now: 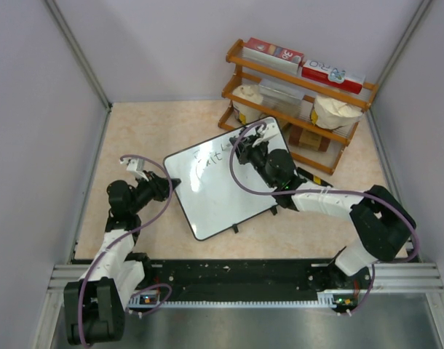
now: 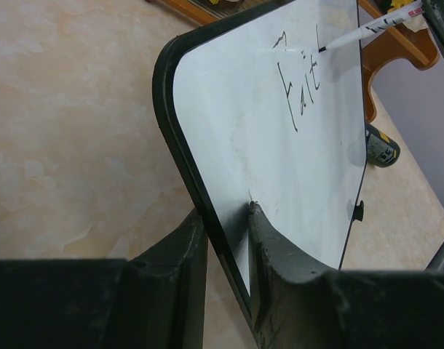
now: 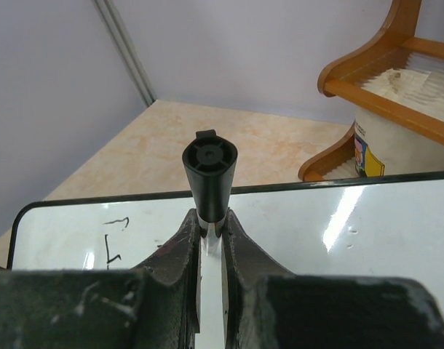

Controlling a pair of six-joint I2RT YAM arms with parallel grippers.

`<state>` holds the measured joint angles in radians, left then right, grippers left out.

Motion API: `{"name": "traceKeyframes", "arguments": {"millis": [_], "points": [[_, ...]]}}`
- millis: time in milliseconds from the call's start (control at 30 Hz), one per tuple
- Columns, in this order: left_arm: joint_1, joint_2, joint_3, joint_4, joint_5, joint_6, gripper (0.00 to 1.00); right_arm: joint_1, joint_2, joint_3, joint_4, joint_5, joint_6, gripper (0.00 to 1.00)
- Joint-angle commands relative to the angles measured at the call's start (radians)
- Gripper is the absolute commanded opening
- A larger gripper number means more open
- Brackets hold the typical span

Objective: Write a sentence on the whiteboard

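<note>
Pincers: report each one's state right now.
Left pincer: closed on the whiteboard edge.
Right pincer: closed on the marker.

**NON-TASK ITEMS IN VIEW**

Orange-brown wooden tiered shelf rack point(image 3: 360, 62) stands at far R of beige marbled tabletop point(image 1: 142, 131). Top tier: flat red-and-white carton point(image 1: 273, 51) at L, white carton w/ blue and red print point(image 1: 333, 73) at R. Tier below: white round tub point(image 1: 245, 98) at L, second white round tub point(image 1: 336, 113) at R, clear plastic container point(image 1: 284, 93) btwn them. Black cylinder w/ yellow label point(image 2: 381, 145) lies on tabletop near rack foot.
</note>
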<state>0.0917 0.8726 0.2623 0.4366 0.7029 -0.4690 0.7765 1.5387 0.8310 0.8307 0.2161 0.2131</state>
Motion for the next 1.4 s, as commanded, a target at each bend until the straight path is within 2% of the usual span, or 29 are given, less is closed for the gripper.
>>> {"name": "traceKeyframes", "arguments": {"millis": [0,400,933,1367], "points": [[0.002,-0.004,-0.014,0.019,-0.048,0.107,0.00,-0.006,-0.022,-0.047,-0.022,-0.007,0.037,0.00],[0.002,-0.006,-0.014,0.017,-0.048,0.109,0.00,-0.006,-0.063,-0.121,-0.007,-0.018,0.060,0.00],[0.002,-0.004,-0.015,0.025,-0.039,0.110,0.00,-0.008,-0.015,0.022,-0.038,0.015,0.023,0.00],[0.003,-0.003,-0.018,0.030,-0.033,0.110,0.00,-0.019,0.005,0.039,-0.058,0.051,0.019,0.00]]}}
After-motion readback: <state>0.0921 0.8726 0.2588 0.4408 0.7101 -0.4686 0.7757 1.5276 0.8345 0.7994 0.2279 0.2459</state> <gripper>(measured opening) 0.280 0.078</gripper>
